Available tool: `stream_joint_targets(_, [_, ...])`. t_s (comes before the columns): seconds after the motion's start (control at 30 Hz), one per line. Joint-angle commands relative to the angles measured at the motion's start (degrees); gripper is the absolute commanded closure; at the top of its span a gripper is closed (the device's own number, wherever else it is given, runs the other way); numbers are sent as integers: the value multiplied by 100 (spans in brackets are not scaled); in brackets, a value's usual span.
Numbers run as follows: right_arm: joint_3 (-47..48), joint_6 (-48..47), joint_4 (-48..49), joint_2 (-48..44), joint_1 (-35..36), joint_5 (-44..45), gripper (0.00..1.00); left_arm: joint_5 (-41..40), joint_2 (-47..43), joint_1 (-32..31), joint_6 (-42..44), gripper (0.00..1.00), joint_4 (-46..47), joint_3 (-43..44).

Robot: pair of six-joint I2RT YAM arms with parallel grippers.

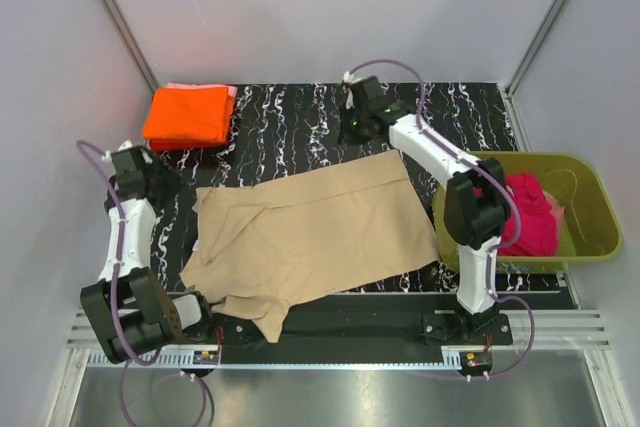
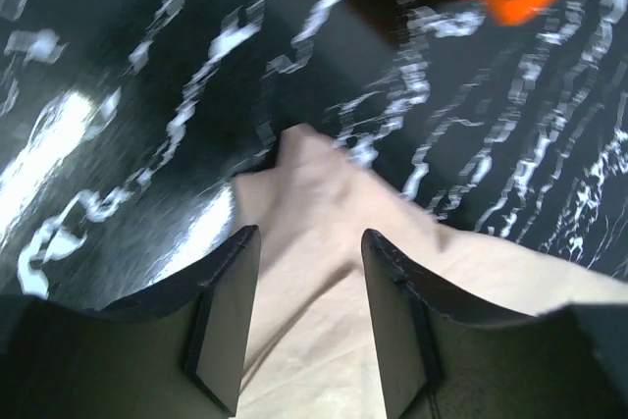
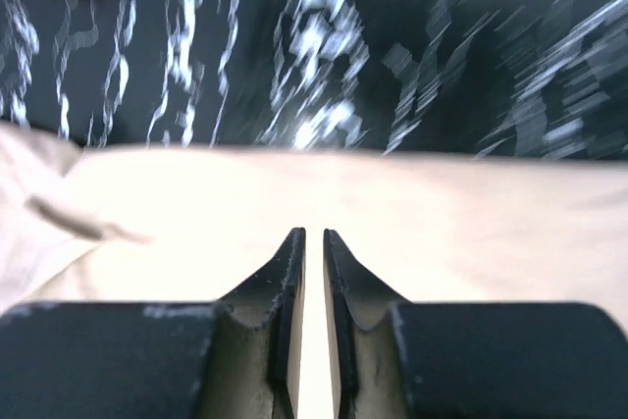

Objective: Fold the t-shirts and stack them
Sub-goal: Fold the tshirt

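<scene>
**A:** Where is the tan shirt (image 1: 310, 227) lying?

**B:** It is lying spread open on the table (image 1: 300, 127), just left of the green tub (image 1: 560, 254), with its right edge coming close to the tub's wall. One sleeve is trailing toward the near edge, on the side away from the tub.

**A:** And the rest?

**B:** The magenta shirt (image 1: 528, 212) is sitting crumpled inside the tub. The orange shirt (image 1: 188, 115) is resting folded on the pink shirt (image 1: 232, 92), well to the left of the tub and farther back.

**A:** What are the arms doing?

**B:** The left gripper (image 2: 309, 237) is hovering with its jaws apart over the tan shirt's far corner, the one away from the tub, with nothing between them. The right gripper (image 3: 314, 235) is showing only a slit above the far edge nearer the tub. No cloth is pinched in it.

**A:** How is it going to handle?

**B:** I am judging it light, thin and limp, so it will be sagging and bunching wherever it is unsupported. The two far corners are looking like the best holds, with both layers pinched and the edge kept taut between the arms.
</scene>
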Motion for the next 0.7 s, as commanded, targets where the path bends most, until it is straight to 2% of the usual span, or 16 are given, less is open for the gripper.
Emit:
stream_joint_targets(0.0, [-90,1177,-316,444,196,-269,82,1265,-241,752,-408,50,808,-630])
stream_joint_targets(0.2, [-152,1090,-307,832,188,-287,83,1063,-5,972,-267,55,1221,-1122])
stream_joint_targets(0.3, [-99,967,-307,920,188,-278,83,1686,267,1166,-477,58,1942,-1500])
stream_joint_targets(0.67, [-20,738,-307,1035,179,-234,82,1767,1322,1211,-364,60,2532,-1607])
